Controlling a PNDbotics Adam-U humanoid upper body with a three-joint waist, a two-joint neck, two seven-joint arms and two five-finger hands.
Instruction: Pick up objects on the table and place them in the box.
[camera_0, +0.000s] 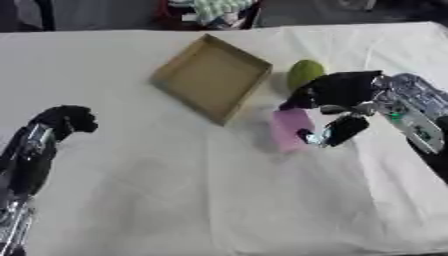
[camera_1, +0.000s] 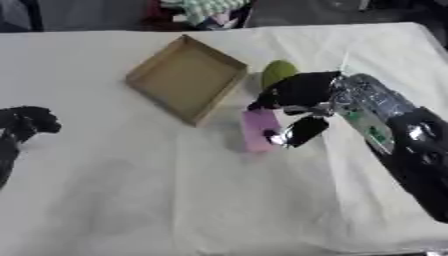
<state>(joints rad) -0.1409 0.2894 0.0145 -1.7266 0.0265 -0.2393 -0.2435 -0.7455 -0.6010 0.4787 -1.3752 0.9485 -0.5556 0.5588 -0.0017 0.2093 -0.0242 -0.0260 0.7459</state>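
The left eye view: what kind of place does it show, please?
Probably a lab or test room set up for robot practice. A table under a plain white cloth bears only a shallow cardboard box, a pink block and a green fruit-like object. Clutter lies beyond its far edge.

light: even, bright | shadows: soft, faint | focus: blurry throughout
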